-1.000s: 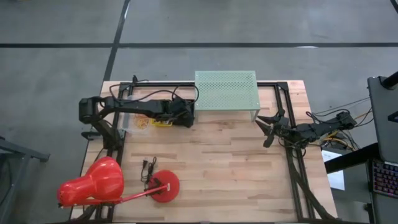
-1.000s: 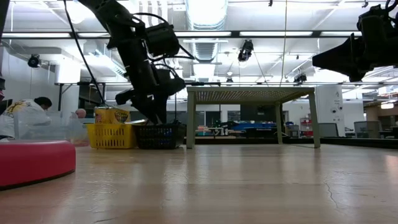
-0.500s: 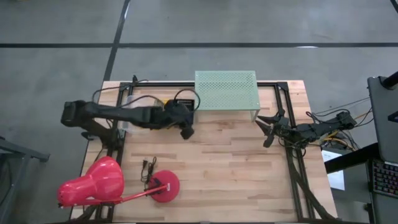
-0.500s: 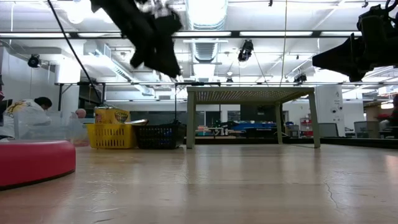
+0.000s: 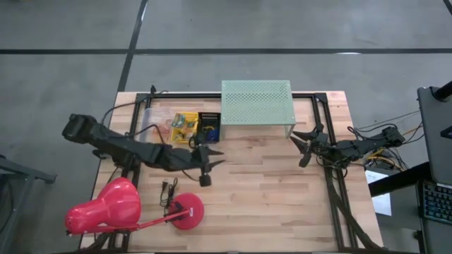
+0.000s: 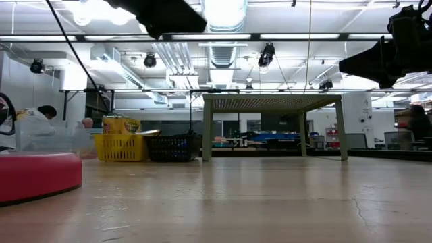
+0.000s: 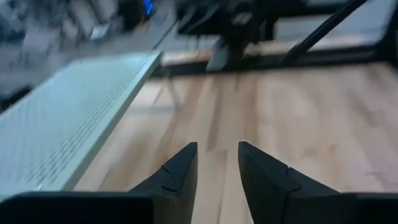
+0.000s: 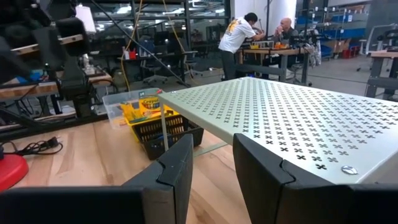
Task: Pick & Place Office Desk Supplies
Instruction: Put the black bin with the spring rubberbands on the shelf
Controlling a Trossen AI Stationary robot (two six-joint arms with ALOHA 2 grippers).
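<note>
Yellow plastic basket [image 5: 186,128] w/ supplies sits far-left; left claw [image 5: 210,155], spread & empty over table [image 5: 268,183], should re-aim squarely before dipping; right claw [image 5: 301,146] spread, idle.

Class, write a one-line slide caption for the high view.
Left hand hovers open over bare table near the yellow and black baskets; right hand waits beside the green shelf.
</note>
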